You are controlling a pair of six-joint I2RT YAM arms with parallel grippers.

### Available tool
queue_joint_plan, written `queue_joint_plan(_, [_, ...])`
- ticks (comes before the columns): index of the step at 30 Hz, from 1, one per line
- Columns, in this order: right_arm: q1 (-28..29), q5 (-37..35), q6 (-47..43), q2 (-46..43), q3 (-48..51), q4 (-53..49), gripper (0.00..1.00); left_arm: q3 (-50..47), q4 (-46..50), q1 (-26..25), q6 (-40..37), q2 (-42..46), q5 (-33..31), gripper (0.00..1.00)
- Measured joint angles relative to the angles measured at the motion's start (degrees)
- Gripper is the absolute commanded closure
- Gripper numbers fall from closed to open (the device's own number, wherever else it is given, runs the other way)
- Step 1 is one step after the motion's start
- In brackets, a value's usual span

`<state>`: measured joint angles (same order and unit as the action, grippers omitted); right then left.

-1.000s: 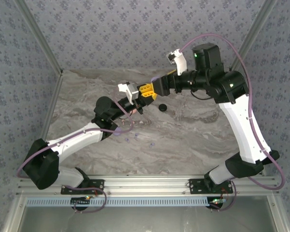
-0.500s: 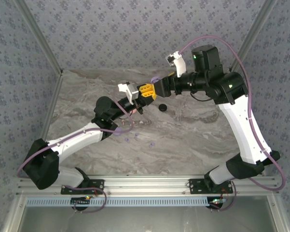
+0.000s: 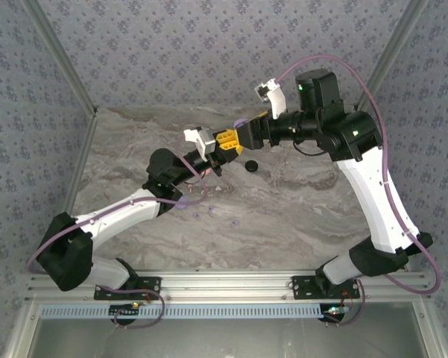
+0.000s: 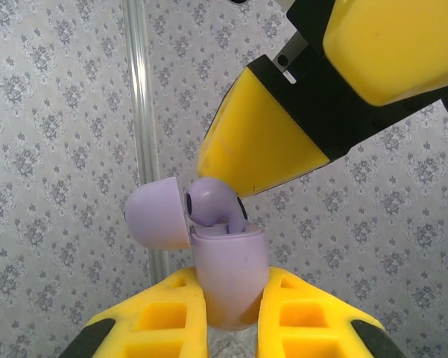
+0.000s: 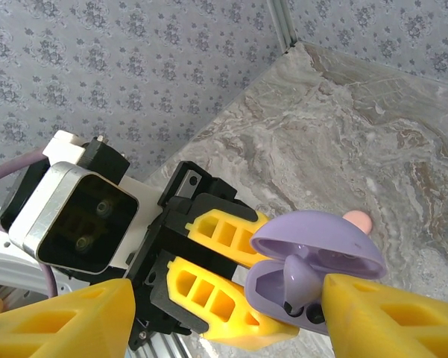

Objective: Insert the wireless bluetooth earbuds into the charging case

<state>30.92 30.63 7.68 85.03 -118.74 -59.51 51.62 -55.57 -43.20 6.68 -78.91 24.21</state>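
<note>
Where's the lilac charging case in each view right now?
Top external: centre, hidden where the left hand meets the right hand.
Left wrist: lower centre, lilac charging case, lid open.
Right wrist: lower right.
Shared landmark: the left hand's yellow fingers clamping it.

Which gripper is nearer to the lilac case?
Left. The left gripper holds the case between its jaws. The right gripper is close to its open top, jaws apart, one jaw beside the earbud in the case.
</note>
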Motion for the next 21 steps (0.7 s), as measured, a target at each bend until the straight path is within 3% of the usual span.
queue_joint_plan(21, [0.2, 0.7, 0.0, 0.6, 0.1, 0.2, 0.30, 0.0, 0.0, 0.0, 0.0, 0.0, 0.0, 1.00])
